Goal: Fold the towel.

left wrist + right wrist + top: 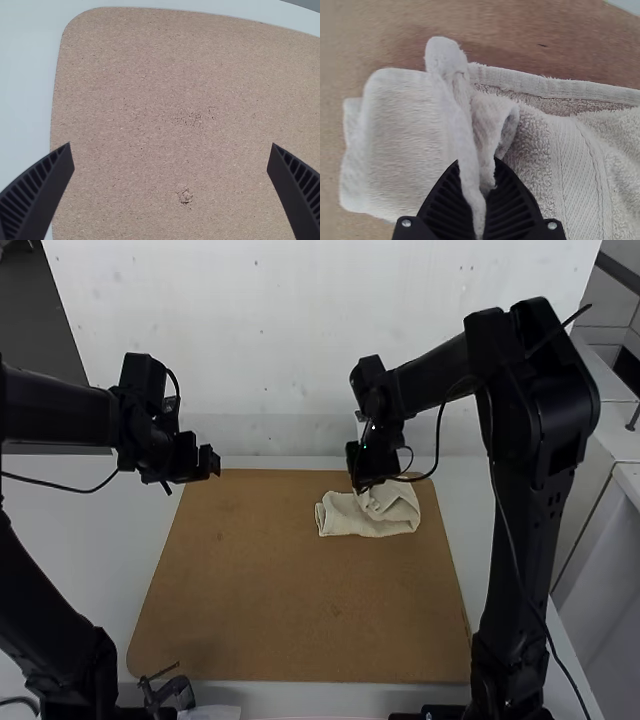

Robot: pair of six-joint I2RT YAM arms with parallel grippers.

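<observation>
We see a pale cream towel (345,522) lying on a brown board (250,590), which sits on a white tabletop (110,540). The towel is close to the board's far right corner, nearer the far edge than the near one. It is folded into a compact, layered bundle, its left part fairly flat and its right part more rumpled.

The right gripper (366,483) is at the towel's far side. In the right wrist view, we find the black, tapered fingers of the right gripper (482,175) closed together on a narrow, raised ridge of the cloth. Beside that pinch the cloth curls into a small open loop (507,127) (rather like a rolled cuff), and a flat woven band (580,170) crosses the fluffier terry nearby. A straight hem (535,84) runs along one side.

The left gripper (210,462) is by the board's far left corner, well apart from the towel. In the left wrist view, we see its ribbed fingers spread wide, with nothing between them but the view of the board below, which has a rounded corner, a rough patch (192,118) and a small chipped spot (185,196).
</observation>
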